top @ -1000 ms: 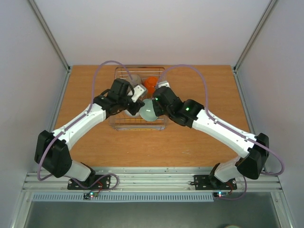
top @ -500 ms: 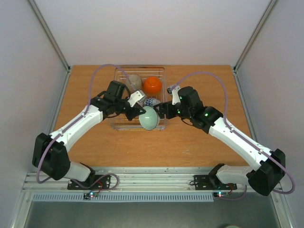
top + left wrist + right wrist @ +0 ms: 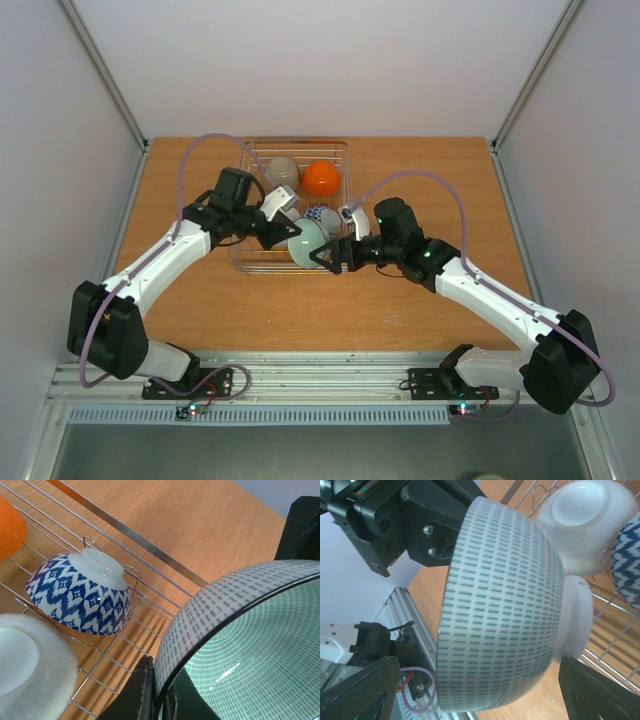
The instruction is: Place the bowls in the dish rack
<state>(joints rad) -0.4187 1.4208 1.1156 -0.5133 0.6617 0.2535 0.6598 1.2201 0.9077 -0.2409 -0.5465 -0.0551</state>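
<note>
My left gripper [image 3: 293, 232] is shut on the rim of a pale green bowl [image 3: 307, 240] with green dashes and holds it tilted on edge over the front of the wire dish rack [image 3: 250, 215]. In the left wrist view its fingers [image 3: 142, 690] pinch the bowl's rim [image 3: 240, 645]. My right gripper [image 3: 328, 256] is open, its jaws spread wide either side of that bowl [image 3: 500, 610]. In the rack sit a blue-white zigzag bowl [image 3: 80, 592], a white bowl [image 3: 30, 665], an orange bowl [image 3: 321, 179] and a beige bowl [image 3: 283, 170].
The rack's front rail [image 3: 150, 542] runs just beyond the held bowl. Bare wooden table [image 3: 420, 180] lies to the right of the rack and in front of it. The left gripper's black body [image 3: 415, 520] is close above the bowl in the right wrist view.
My right gripper has drawn back out of the rack and come round to the near side of the green bowl, open. My left gripper still holds the bowl, now tilted more on edge.
</note>
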